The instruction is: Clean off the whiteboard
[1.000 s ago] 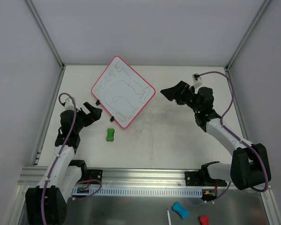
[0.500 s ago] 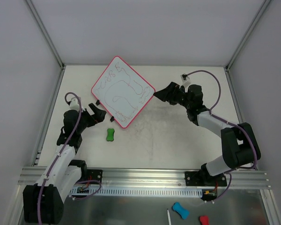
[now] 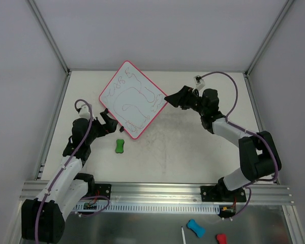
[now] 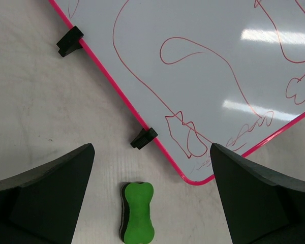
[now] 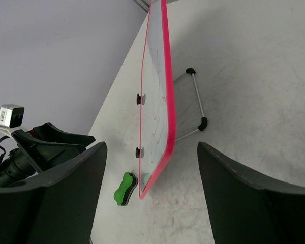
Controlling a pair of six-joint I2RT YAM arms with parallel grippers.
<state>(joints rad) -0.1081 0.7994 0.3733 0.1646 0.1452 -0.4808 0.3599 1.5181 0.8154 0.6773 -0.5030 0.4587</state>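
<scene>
Two arms reach over a pale table (image 3: 193,152). The largest loose thing on it is the whiteboard (image 3: 133,99), at the far side, left of centre, with one corner pointing near. The right wrist view shows it steeply tilted and propped from behind by a thin wire stand (image 5: 198,104), likely so its face is open to wiping. That white face carries thin red loops and curls over most of it, inside a pink-red rim. None looks wiped, so the task seems to be at its start. The right gripper (image 3: 171,99) sits at the board's right corner, fingers spread wide with nothing held, probably to steady the board; I cannot tell whether it touches the rim. The left gripper (image 3: 110,122) hangs by the board's near-left edge, fingers likewise apart and empty. It is aimed at that edge, not down at the green bone-shaped eraser (image 4: 138,216) lying just near of the board's nearest corner, which it would need first. Two small black clips (image 4: 144,138) sit on that edge
</scene>
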